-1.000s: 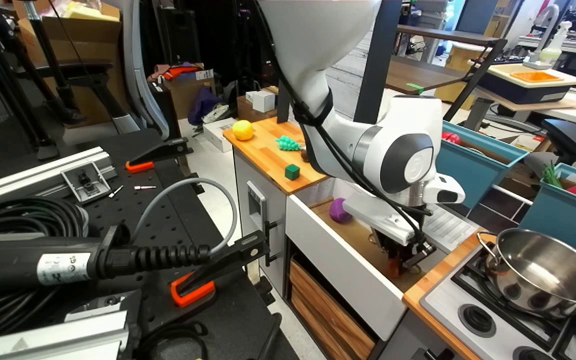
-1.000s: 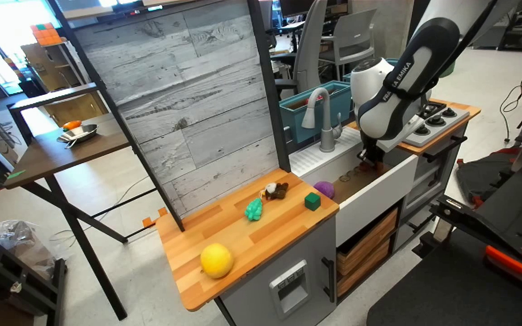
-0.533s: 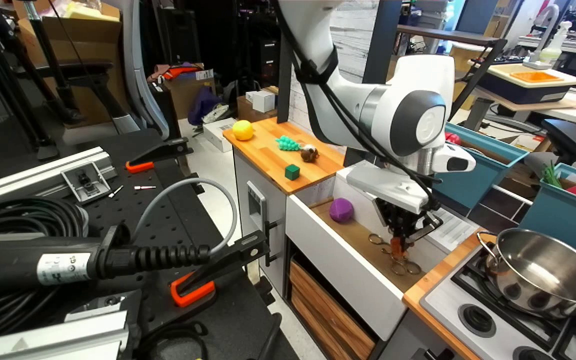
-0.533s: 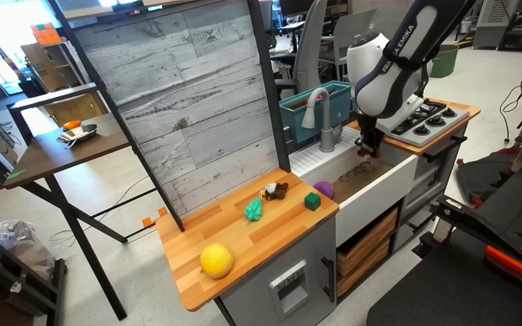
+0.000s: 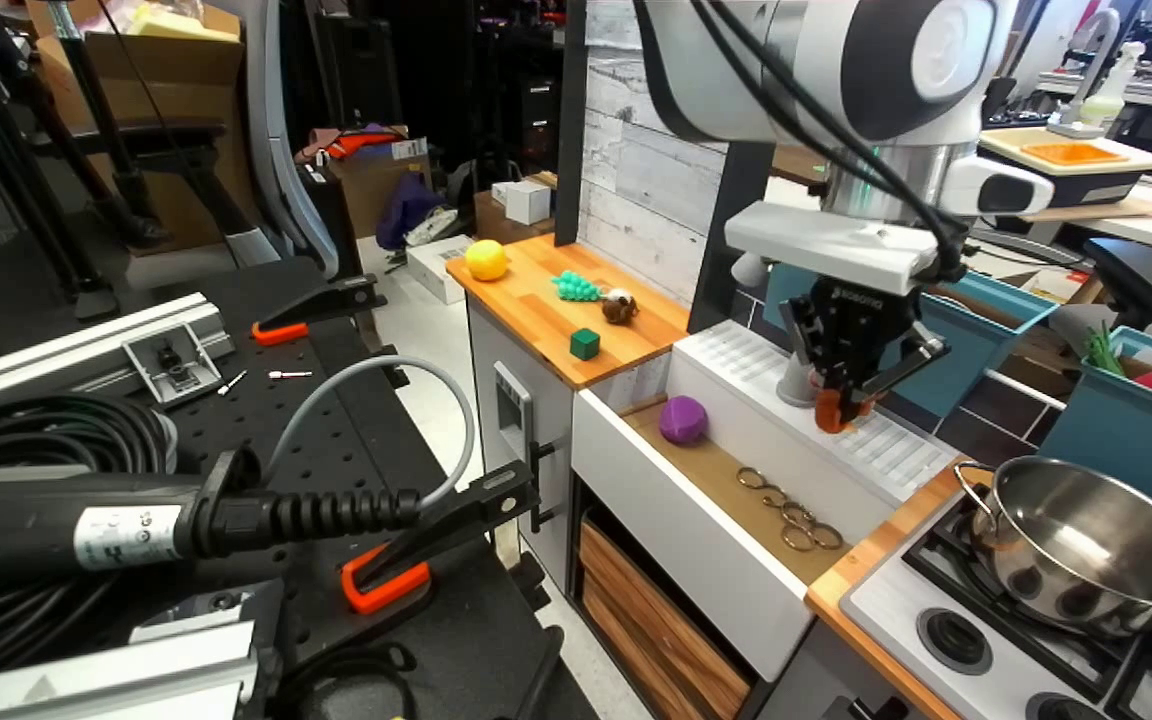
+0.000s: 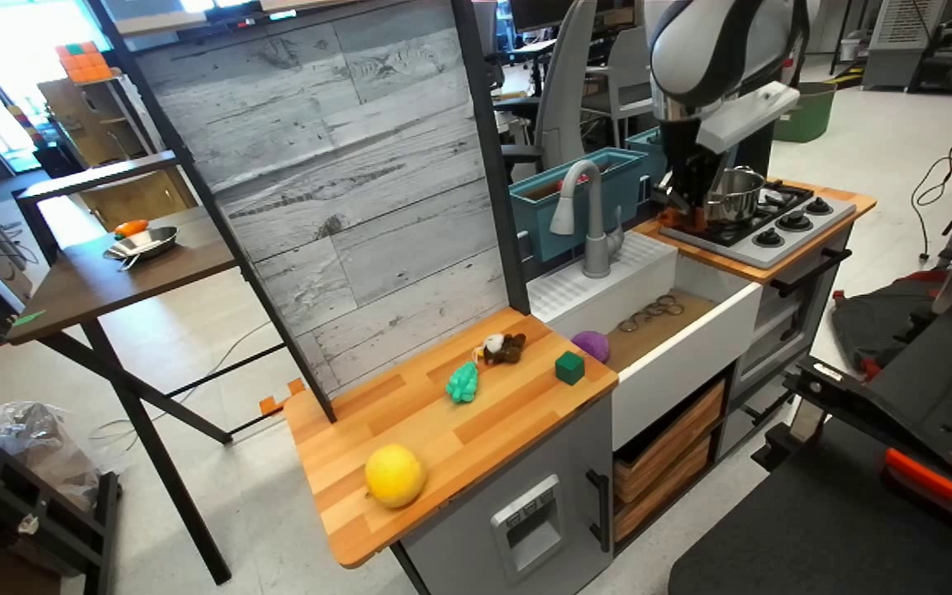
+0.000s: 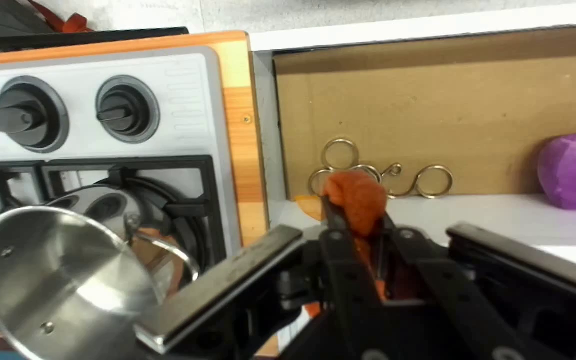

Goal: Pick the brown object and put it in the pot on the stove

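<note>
Hand [image 7: 360, 222] just cleared the white sink [image 5: 686, 520], pinching an orange-brown lump [image 7: 358, 197], blurred, likely the target; round steel pot [image 5: 1091, 545] next, right.

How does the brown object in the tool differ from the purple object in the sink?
The brown object looks orange-brown, the purple object violet. The tool holds the brown object aloft; the purple object lies in the sink. Neither is in the pot yet.
</note>
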{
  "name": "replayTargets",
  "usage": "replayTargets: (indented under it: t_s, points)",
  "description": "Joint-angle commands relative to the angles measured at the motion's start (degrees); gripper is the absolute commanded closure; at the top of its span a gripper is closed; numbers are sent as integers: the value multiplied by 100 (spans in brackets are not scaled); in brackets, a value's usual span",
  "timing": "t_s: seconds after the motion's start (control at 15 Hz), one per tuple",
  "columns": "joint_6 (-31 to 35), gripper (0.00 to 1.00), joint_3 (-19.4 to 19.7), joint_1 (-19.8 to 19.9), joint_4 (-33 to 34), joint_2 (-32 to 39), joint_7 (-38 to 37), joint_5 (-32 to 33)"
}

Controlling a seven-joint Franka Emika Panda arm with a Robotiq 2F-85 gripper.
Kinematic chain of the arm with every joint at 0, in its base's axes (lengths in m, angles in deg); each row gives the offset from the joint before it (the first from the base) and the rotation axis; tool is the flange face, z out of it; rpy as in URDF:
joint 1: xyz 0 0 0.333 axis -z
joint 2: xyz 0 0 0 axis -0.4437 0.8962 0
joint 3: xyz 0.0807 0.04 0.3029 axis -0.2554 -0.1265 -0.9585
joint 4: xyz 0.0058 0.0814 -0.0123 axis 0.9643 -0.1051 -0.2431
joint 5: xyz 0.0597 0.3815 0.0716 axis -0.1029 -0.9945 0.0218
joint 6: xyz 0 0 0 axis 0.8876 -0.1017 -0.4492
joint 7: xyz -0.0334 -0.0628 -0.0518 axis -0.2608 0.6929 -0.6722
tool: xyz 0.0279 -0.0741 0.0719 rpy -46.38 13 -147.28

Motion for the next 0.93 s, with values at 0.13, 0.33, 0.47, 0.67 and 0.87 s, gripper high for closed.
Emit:
replayTargets:
  t_s: [0.13, 0.33, 0.47, 0.67, 0.87]
  points:
    - [-485, 97, 223, 276, -29, -626, 148, -501]
    - [-716, 97, 669, 237, 237, -485, -188, -372]
    - [-719, 97, 869, 254, 469, -314, -424, -385]
    - [-799, 97, 1061, 292, 1028, 113, -913, -494]
    - [-968, 97, 1166, 301, 1553, 556, -1308, -554]
